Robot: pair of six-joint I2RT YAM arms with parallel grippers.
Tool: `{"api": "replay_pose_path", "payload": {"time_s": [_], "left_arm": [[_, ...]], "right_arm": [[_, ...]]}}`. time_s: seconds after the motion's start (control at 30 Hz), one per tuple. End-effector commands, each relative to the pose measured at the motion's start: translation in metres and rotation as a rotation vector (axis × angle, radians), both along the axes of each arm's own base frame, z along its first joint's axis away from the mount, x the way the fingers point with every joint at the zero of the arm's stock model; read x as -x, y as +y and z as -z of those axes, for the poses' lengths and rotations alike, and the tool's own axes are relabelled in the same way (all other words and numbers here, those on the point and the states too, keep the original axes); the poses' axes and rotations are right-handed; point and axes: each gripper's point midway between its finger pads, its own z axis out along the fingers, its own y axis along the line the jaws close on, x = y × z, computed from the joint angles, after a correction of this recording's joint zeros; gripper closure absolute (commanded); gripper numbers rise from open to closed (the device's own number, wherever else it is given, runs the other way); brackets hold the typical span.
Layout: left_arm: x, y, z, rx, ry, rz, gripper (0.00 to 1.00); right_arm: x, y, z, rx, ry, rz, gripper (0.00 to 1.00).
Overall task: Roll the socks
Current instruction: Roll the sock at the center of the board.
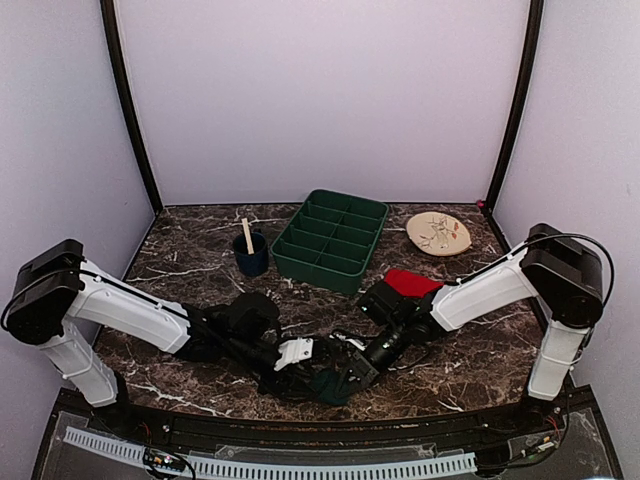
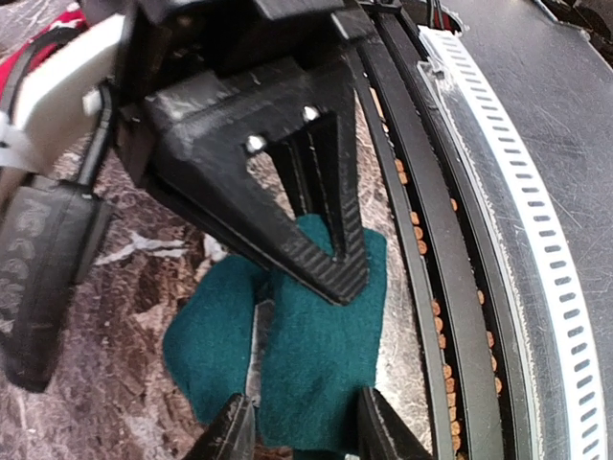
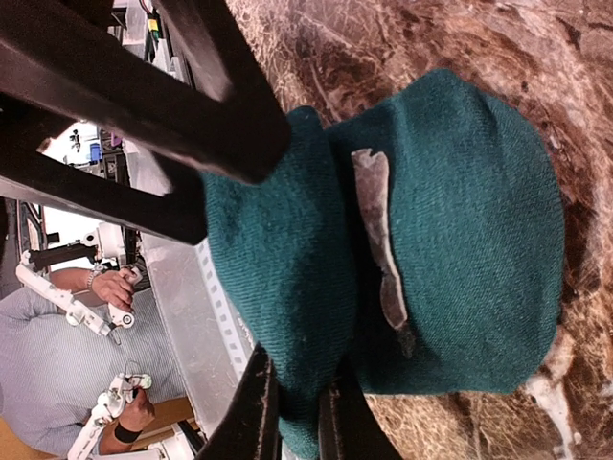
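Nothing written can be read for certain: faint raised marks on a black strap (image 2: 34, 278) beside the left gripper (image 2: 305, 404) are too blurred to be made out. The surface (image 1: 200, 250) is dark brown marble with white veins. It is edged near the arms by a white perforated strip (image 2: 536, 220) and enclosed by pale walls (image 1: 320, 90) with black corner posts (image 1: 130, 110). The teal sock (image 3: 460, 220) is bunched on the surface, close to that strip, where the two grippers meet. A fold of it is pinched by the right gripper (image 3: 302, 372), whose fingers are set narrow. The left gripper is partly spread with the sock between its fingers, which are cut off by the frame, so it cannot be told whether the sock is held there. The red sock (image 1: 410, 282) lies beyond the right gripper, partly hidden by that arm, and a green tray (image 1: 332, 238) stands farther beyond both grippers.
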Motion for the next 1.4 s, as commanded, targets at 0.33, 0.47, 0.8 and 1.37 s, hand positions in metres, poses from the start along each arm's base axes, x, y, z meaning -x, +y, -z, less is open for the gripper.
{"api": "replay_pose_path", "payload": {"time_s": [0.33,0.47,0.8,1.37], "left_arm": [[0.01,-0.005,0.02,-0.086,0.03,0.054,0.6],[0.014,-0.007,0.024,-0.097,0.055,0.082,0.62],[0.031,-0.008,0.033,-0.162,0.162,0.185,0.89],[0.021,0.002,0.022,-0.204,0.456,0.15,1.0]], "right_arm": [[0.001,0.004,-0.003,-0.025,0.023,-0.031,1.0],[0.002,0.004,-0.001,-0.021,0.027,-0.037,1.0],[0.0,0.002,0.001,-0.019,0.027,-0.03,1.0],[-0.018,-0.011,0.01,0.023,-0.082,0.025,0.64]]}}
